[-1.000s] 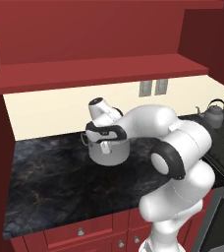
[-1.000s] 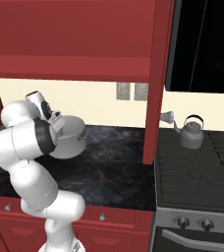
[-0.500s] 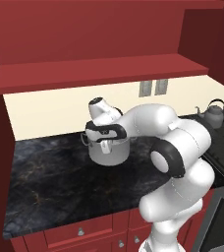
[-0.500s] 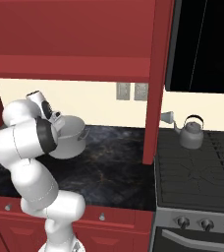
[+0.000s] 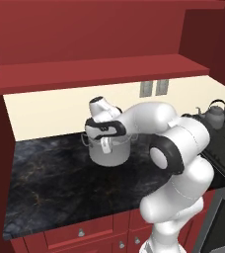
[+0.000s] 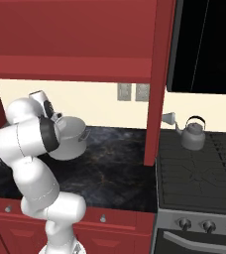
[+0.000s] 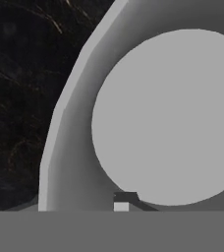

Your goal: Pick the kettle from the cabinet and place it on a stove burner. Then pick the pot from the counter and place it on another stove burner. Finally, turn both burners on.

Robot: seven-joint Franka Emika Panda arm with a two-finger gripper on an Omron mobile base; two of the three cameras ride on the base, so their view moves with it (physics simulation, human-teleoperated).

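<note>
Gripper (image 5: pixel 106 147) over pot (image 5: pixel 110 150) rim on counter (image 5: pixel 55 178); grip state unclear. Kettle (image 6: pixel 193 134) on stove burners (image 6: pixel 197 171), far right.

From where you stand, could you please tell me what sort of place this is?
It appears to be a home kitchen, computer-rendered: a dark veined counter over red drawers, a black gas stove with a kettle on it, and a metal pot on the counter.

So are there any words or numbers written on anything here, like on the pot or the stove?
None. The pot, the kettle, the stove with its knobs, the red cabinet and the wall outlets all look plain, with no letters, numbers or signs to read.
</note>
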